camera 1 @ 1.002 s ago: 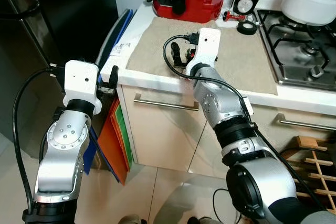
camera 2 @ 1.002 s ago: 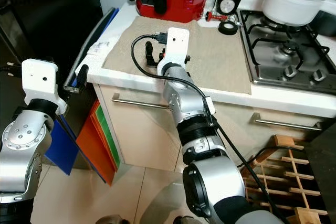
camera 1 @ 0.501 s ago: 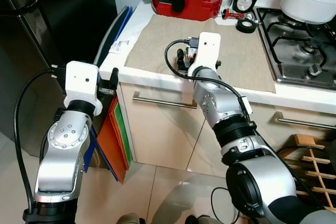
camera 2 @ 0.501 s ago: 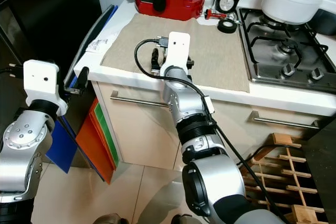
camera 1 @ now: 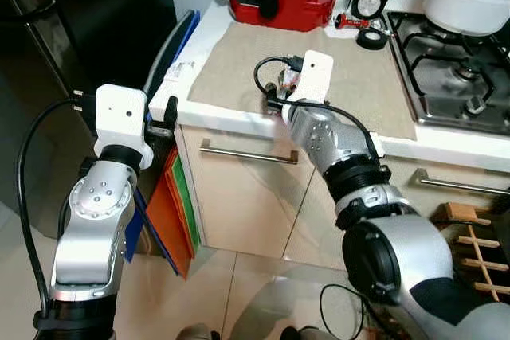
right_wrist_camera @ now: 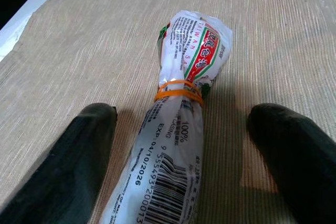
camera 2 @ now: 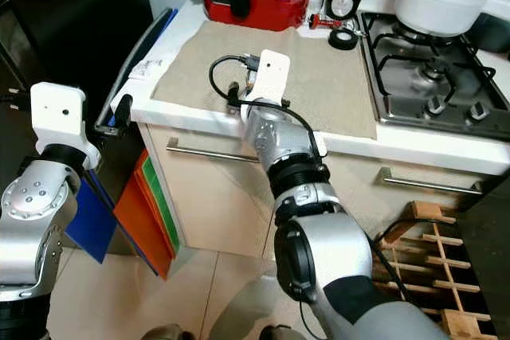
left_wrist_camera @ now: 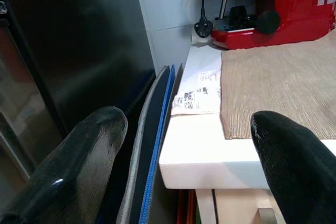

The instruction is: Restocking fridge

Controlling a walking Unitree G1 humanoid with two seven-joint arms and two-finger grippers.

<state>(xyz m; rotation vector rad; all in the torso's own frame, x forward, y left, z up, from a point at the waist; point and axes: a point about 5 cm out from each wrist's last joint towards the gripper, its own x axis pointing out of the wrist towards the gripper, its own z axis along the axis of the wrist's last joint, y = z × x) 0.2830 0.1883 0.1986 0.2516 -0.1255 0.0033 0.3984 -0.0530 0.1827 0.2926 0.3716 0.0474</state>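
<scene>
While right gripper straddles food packet on mat, apparently untouched, fingers spread; left gripper agape.

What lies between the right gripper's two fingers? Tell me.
A rolled plastic food packet, bound with an orange rubber band, lies on the beige mat between the open right gripper's fingers, seen in the right wrist view.
</scene>
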